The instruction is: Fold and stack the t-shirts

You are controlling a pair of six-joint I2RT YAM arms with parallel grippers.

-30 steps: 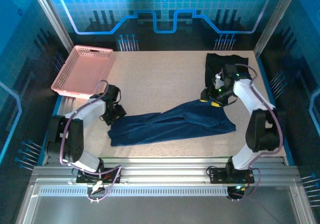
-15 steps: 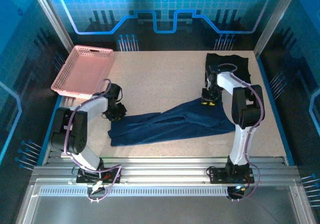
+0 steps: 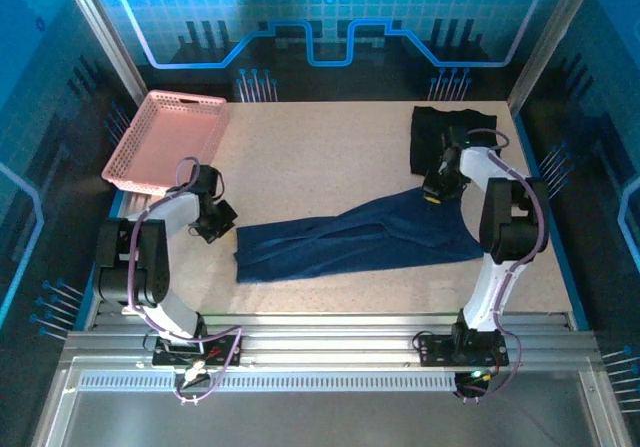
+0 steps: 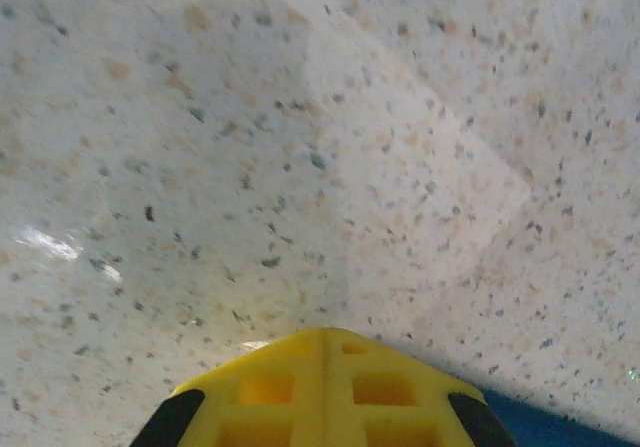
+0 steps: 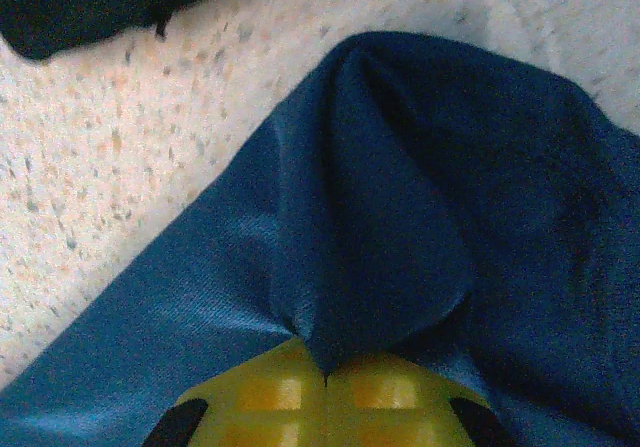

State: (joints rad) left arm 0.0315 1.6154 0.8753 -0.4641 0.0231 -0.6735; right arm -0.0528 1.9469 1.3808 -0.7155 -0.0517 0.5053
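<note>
Right hand (image 5: pixel 325 372) clamped on a fold of the navy trousers (image 3: pixel 350 239) lying across the table (image 3: pixel 320 157), left hand (image 3: pixel 214 223) closed beside their other end, hold unclear, likely to spread them flat

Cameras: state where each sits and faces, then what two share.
Top external: fixed above and behind the arms, looking down on the table; both arms show, bases at the bottom edge.
Left wrist: on the left arm, facing down at the bare speckled table; the left pincer, shut, shows at the bottom.
Right wrist: on the right arm, facing down at the navy trousers; the right pincer is shut on a fold of them.
Shared: top external and right wrist both show the navy trousers and the black t-shirt.
</note>
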